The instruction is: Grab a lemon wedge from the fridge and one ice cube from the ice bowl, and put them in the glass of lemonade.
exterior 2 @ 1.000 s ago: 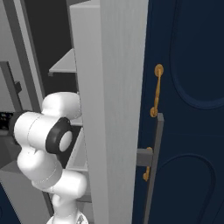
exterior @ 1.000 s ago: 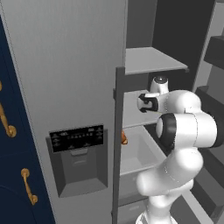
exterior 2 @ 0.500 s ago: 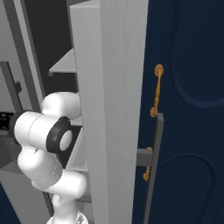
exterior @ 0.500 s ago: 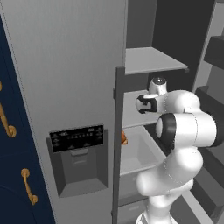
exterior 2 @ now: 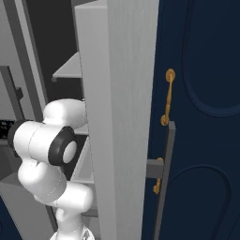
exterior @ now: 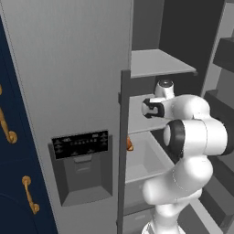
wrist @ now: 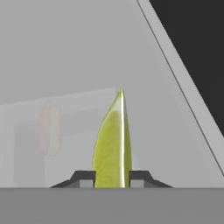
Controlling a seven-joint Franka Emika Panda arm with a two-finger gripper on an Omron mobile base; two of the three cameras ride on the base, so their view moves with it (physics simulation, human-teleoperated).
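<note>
Navy cabinets [exterior 2: 201, 140], gold handles [exterior 2: 166, 97]

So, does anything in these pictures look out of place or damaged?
Nothing stands out. The fridge has one door open, as the task needs, and its shelves look level and clean. In the hand view the lemon wedge sits upright between the fingertips of the gripper, whole, with no spill.

White arm [exterior 2: 47, 154] beside the open light-grey fridge [exterior 2: 122, 117] door; navy cabinet [exterior 2: 201, 93] with gold handle [exterior 2: 167, 97] right.
</note>
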